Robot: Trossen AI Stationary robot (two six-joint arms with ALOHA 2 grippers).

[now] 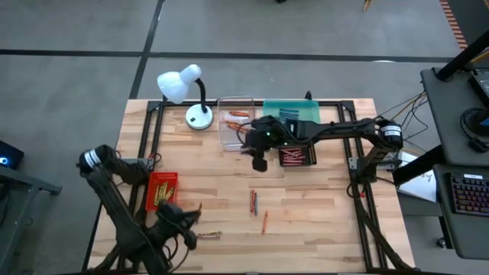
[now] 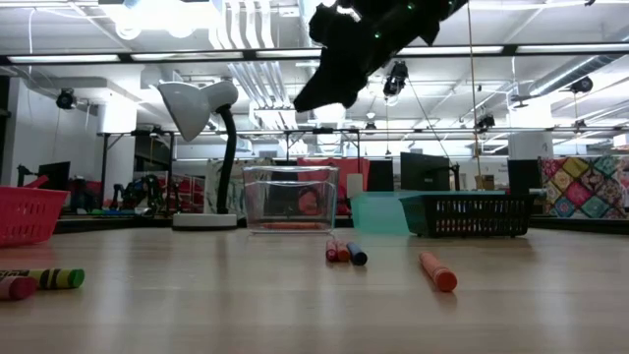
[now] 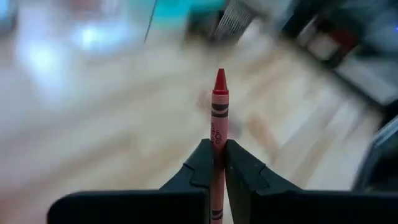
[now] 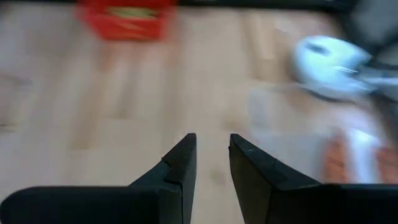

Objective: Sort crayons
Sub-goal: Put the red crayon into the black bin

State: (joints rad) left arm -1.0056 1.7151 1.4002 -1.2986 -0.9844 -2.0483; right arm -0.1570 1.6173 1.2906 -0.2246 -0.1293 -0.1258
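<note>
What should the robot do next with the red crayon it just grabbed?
Probably lift it and carry it toward the black tray, which seems to hold red crayons. The left gripper is shut on the red crayon near the table's front edge, and the right gripper hangs open and empty near the clear tray.

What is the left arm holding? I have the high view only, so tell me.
Observer: The left jaws are shut on a red crayon, its tip pointing forward.
Operator: Check the right arm.
Observer: The right jaws stand apart with nothing between them.
Operator: Report the loose crayons mid-table.
Observer: The low view shows a blue crayon among them, and an orange crayon lying apart.
</note>
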